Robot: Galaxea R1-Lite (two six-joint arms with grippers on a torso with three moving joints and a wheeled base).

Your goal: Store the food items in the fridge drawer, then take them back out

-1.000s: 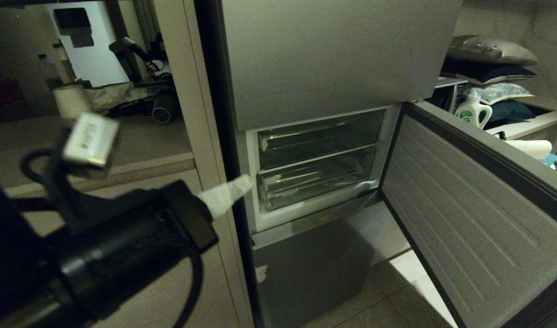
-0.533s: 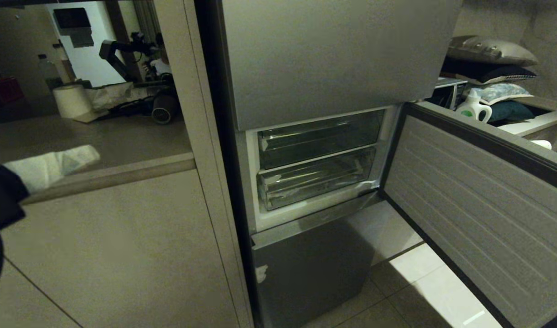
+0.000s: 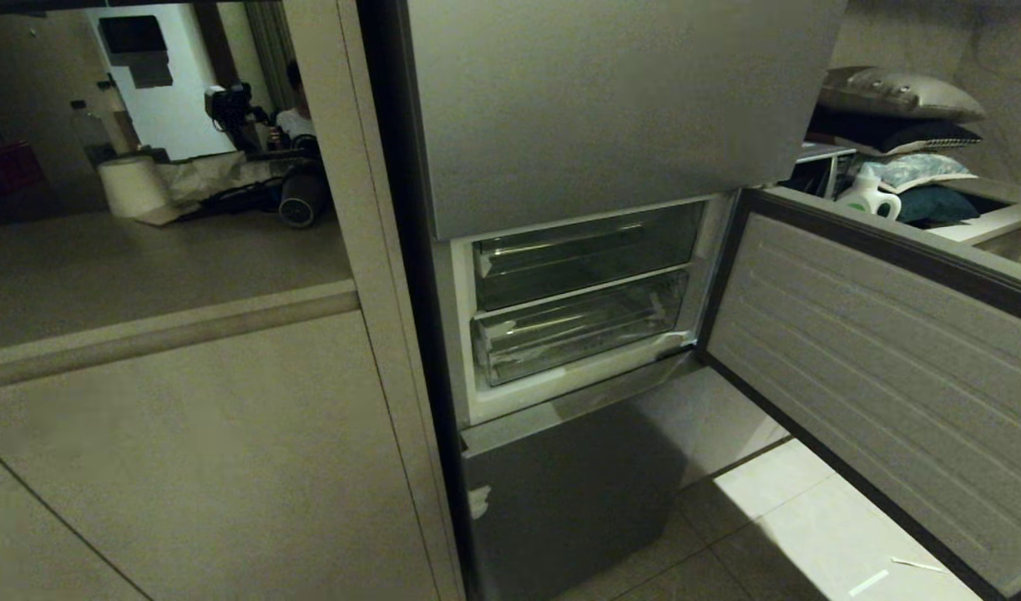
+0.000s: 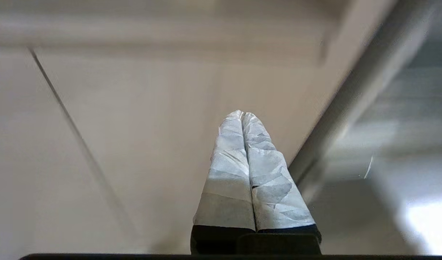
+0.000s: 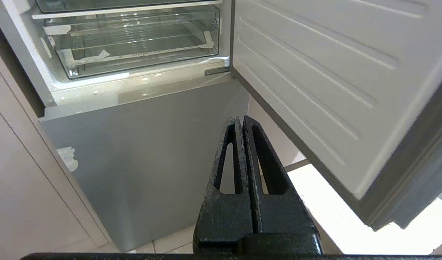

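Behind open fridge door (image 3: 877, 367), fridge drawer (image 3: 581, 334) sits pushed in, seemingly empty. Left gripper (image 4: 242, 115) jaws together beside cabinet panel (image 4: 141, 119); right gripper (image 5: 240, 119) jaws together, low before fridge.

- The right gripper (image 5: 242, 119), black, fingers pressed together, holds nothing, lower centre of the frame.
- Clear fridge drawer (image 5: 134, 47) with tape scraps, upper left.
- Open fridge door (image 5: 314, 72) fills the right.

Fridge drawer (image 3: 581, 334) sits in the fridge (image 3: 593, 108) ahead, under another clear bin (image 3: 585, 255); open door (image 3: 877, 367) swings out to my right.
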